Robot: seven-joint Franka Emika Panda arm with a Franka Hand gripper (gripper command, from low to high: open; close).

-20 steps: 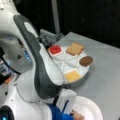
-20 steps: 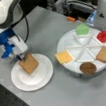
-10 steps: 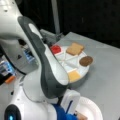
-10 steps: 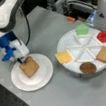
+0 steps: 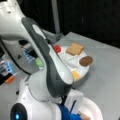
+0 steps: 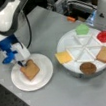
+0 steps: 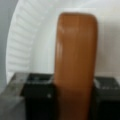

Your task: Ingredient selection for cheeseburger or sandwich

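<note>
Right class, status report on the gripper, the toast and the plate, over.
Gripper over white plate, fingers either side of toast square. Toast is held over plate. Other ingredients sit in the divided tray. Nothing in the way.

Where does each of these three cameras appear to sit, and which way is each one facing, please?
A front view: behind the arm, looking past its white links at the sectioned tray with its toast square.
A front view: high, opposite the arm, looking down on the white plate, the tray and the gripper.
Wrist view: on the wrist, looking down past the jaws at a toast square between them, over the plate.
Shared: both front views show the tray; plate and toast appear in the high front and wrist views.
</note>
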